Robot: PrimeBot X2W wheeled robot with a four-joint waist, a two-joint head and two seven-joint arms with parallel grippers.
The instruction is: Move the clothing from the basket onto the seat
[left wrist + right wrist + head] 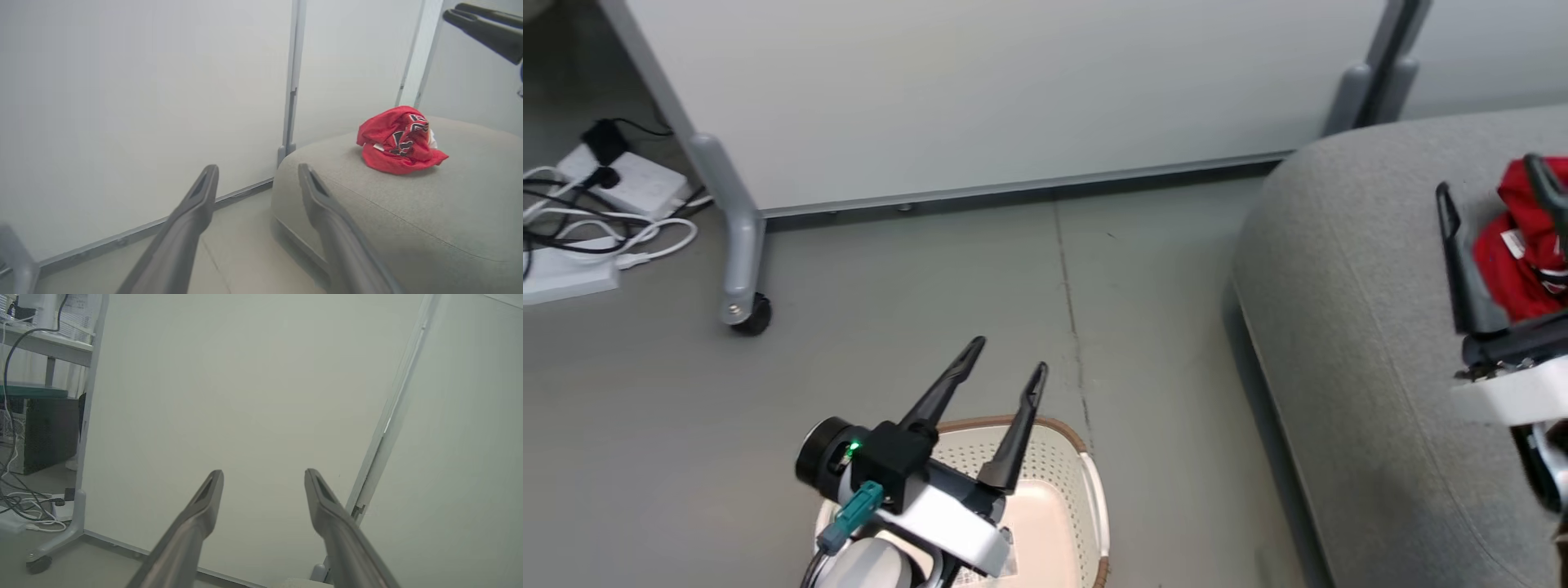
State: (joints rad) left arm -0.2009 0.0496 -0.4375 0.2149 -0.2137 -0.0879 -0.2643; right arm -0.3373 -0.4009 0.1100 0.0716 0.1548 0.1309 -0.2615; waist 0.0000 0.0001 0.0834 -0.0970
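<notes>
Hovering: left gripper [1010, 354] over the basket [1063, 427], fingers apart, empty | right gripper [1490, 175] spread wide, nearer arm, high above the seat | clothing bunched on the seat [1339, 327], off to left gripper's right

clothing heap [398, 141] 1 | basket [1058, 461] 1 | seat [1339, 327] 1 | left gripper [1010, 354] 1 | right gripper [1490, 174] 1
</notes>
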